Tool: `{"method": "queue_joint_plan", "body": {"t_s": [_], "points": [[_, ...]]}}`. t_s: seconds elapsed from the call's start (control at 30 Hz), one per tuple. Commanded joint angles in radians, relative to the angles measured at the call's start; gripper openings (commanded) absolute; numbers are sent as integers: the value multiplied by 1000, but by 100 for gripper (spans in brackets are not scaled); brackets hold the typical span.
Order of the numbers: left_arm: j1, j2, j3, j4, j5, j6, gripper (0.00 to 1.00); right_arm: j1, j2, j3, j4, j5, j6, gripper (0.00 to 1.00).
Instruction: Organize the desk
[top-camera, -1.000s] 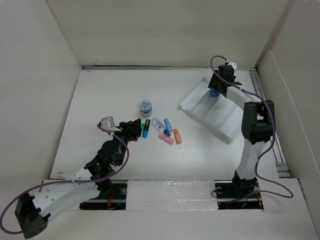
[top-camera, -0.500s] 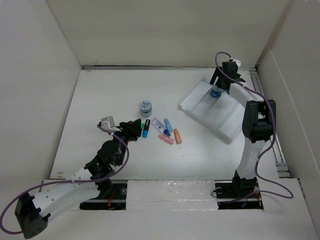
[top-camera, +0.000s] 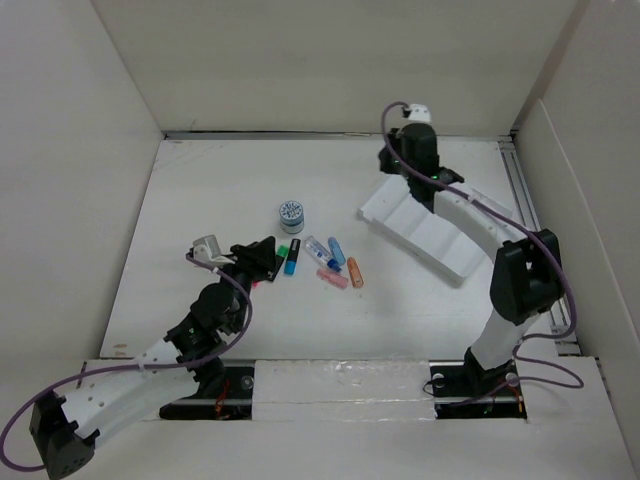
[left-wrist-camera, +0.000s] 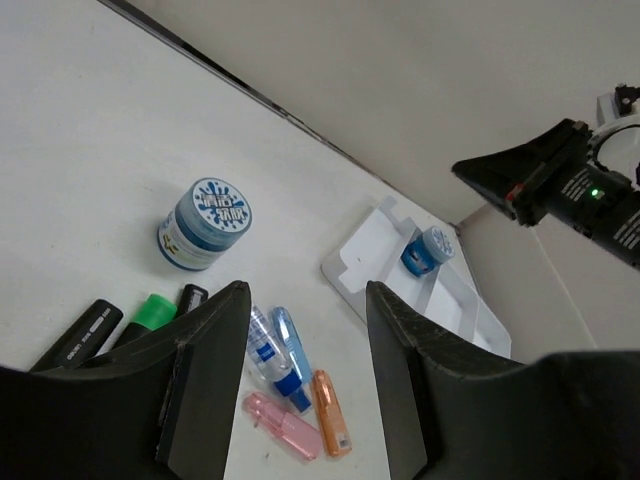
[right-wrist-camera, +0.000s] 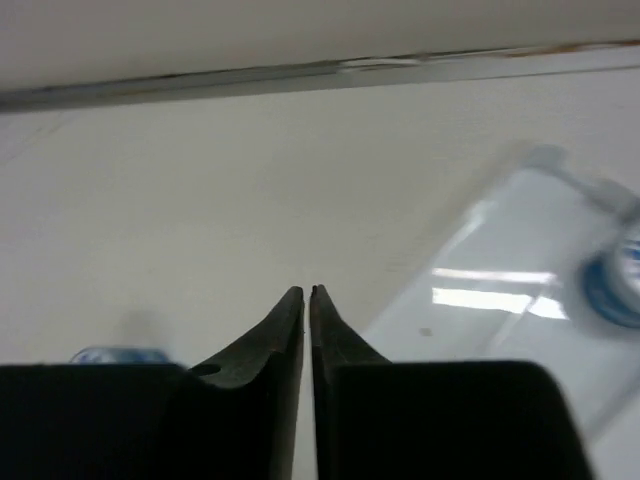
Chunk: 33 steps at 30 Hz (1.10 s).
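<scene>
The desk (top-camera: 200, 190) is a white tabletop walled by white panels. Near its middle lie a blue-lidded jar (top-camera: 291, 214), a green marker (top-camera: 283, 250), a blue-black marker (top-camera: 292, 260), a clear tube (top-camera: 318, 250), a blue pen (top-camera: 336, 250), a pink case (top-camera: 333, 278) and an orange case (top-camera: 355, 272). My left gripper (top-camera: 265, 250) hovers open just left of them, with the pens (left-wrist-camera: 290, 365) showing between its fingers (left-wrist-camera: 215, 380). My right gripper (top-camera: 388, 163) is shut on nothing (right-wrist-camera: 307, 292), past the far-left end of the white tray (top-camera: 440, 235). A small blue jar (left-wrist-camera: 428, 247) stands in that tray.
White panels close the desk on the left, back and right. A metal rail (top-camera: 520, 190) runs along the right edge. The right arm reaches across the tray and hides the small jar from above. A black marker (left-wrist-camera: 80, 330) lies beside the green one.
My right gripper opened, left the small blue jar in the tray, then shut and swung left past the tray's end. My left gripper shifted slightly, still open.
</scene>
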Motion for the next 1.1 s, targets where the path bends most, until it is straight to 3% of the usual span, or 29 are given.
{"method": "queue_joint_plan", "body": {"t_s": [0.0, 0.03, 0.1, 0.13, 0.23, 0.47, 0.67, 0.8, 1.0, 1.07], "points": [[3, -58, -1, -19, -83, -66, 45, 162, 54, 5, 64, -51, -55, 17], [3, -71, -23, -10, -89, -69, 45, 234, 71, 19, 56, -25, -68, 38], [3, -110, -45, 10, -112, -72, 46, 297, 124, 62, 39, 6, -101, 62], [3, -122, -48, 1, -117, -77, 46, 352, 141, 80, 39, 17, -130, 79], [3, -165, -53, -14, -124, -84, 49, 426, 216, 156, -40, 88, -177, 95], [3, -171, -47, -34, -135, -98, 54, 485, 393, 332, -177, 115, -191, 99], [3, -205, -51, -42, -141, -97, 54, 474, 495, 444, -154, 142, -175, 97], [3, -222, -56, -43, -135, -84, 54, 453, 563, 514, -137, 113, -148, 88], [3, -202, -53, -33, -135, -75, 54, 453, 597, 548, -176, 96, -135, 85], [3, -194, -48, -34, -123, -77, 54, 453, 589, 530, -168, 103, -128, 69]]}}
